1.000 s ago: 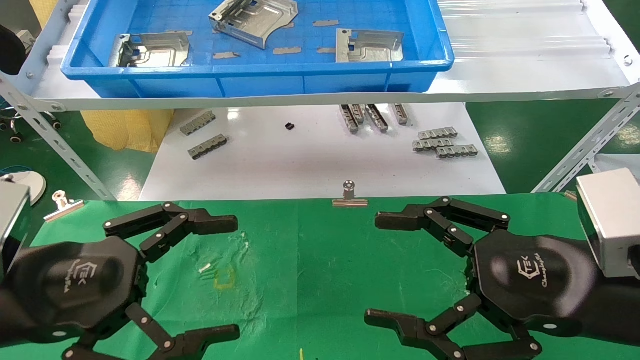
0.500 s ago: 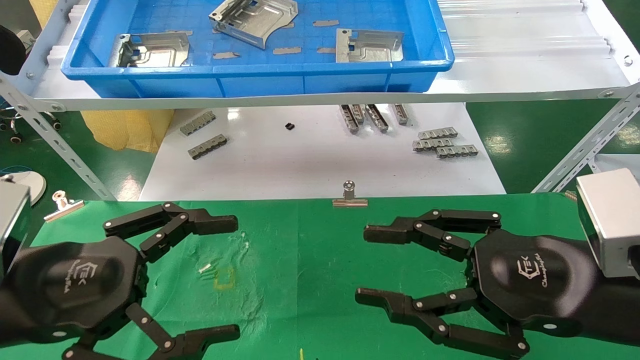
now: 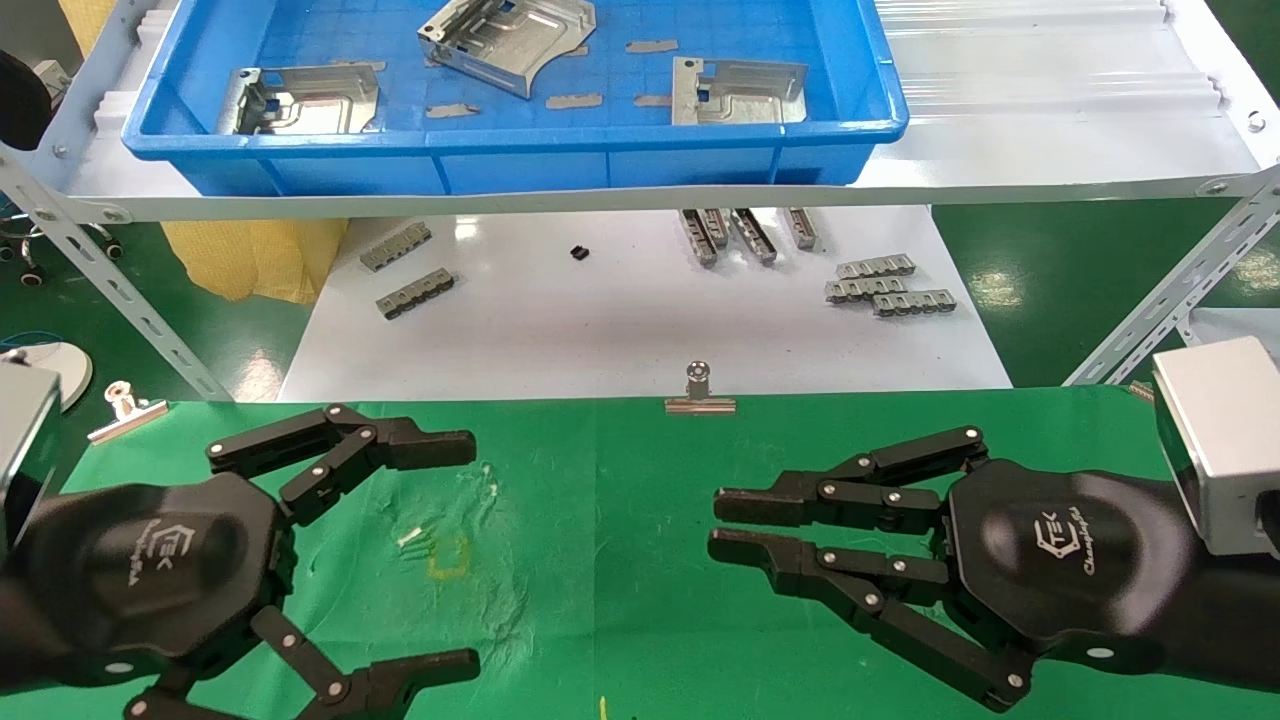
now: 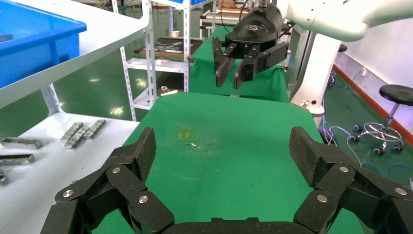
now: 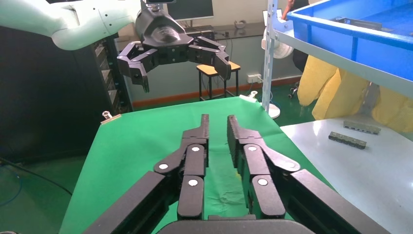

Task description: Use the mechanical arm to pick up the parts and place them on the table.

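Three shiny silver parts (image 3: pixel 300 100) (image 3: pixel 505 35) (image 3: pixel 738 92) lie in a blue bin (image 3: pixel 500 140) on a raised shelf at the back. Both black claws hover well above the green table (image 3: pixel 600 500), far from the parts. My left gripper (image 3: pixel 472 555) (image 4: pixel 224 151) is wide open and empty. My right gripper (image 3: pixel 716 524) (image 5: pixel 216 122) has its fingers drawn nearly together, with a narrow slit of green cloth showing between them and nothing held. Each wrist view shows the other claw farther off: the right gripper (image 4: pixel 234 68) and the left gripper (image 5: pixel 185 73).
A glossy white board (image 3: pixel 600 330) below the shelf carries small grey notched strips (image 3: pixel 885 285) (image 3: pixel 405 270). Silver binder clips (image 3: pixel 699 392) (image 3: pixel 125 408) hold the cloth's far edge. Slanted shelf struts (image 3: pixel 1160 300) (image 3: pixel 110 280) stand at both sides.
The right gripper's fingers have swung from wide open to nearly together, on nothing. The left gripper and the parts have not moved.
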Robot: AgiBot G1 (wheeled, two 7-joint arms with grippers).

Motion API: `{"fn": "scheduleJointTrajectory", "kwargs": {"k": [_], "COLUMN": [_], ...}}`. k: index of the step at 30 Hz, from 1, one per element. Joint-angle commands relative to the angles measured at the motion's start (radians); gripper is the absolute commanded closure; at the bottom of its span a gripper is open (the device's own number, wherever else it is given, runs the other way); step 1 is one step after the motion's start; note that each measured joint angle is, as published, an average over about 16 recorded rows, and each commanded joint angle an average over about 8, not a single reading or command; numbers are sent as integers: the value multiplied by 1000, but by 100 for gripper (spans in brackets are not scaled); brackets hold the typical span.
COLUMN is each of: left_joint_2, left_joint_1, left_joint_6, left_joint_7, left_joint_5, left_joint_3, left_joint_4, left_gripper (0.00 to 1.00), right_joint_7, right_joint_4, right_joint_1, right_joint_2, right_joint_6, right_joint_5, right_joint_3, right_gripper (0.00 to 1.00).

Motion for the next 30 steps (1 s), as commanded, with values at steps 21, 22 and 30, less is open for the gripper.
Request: {"fn": "scheduleJointTrajectory", "kwargs": {"k": [21, 22, 30], "left_joint_2": [151, 178, 436], "left_joint_1": [-446, -493, -824], "left_joint_6": [-185, -201, -370], "left_joint_7": [-99, -108, -145], "left_joint_5": [233, 270, 556], "left_joint_3": [72, 91, 243], "left_joint_4": [239, 285, 728], "left_gripper": [0, 0, 0], "right_joint_7": [0, 0, 0], "right_joint_4": [0, 0, 0], "right_joint_1": [0, 0, 0], "right_joint_2": [0, 0, 0], "right_joint_6": [0, 0, 0], "right_joint_5": [0, 0, 0], "right_joint_3": [0, 0, 0], "right_gripper": [100, 100, 100]}}
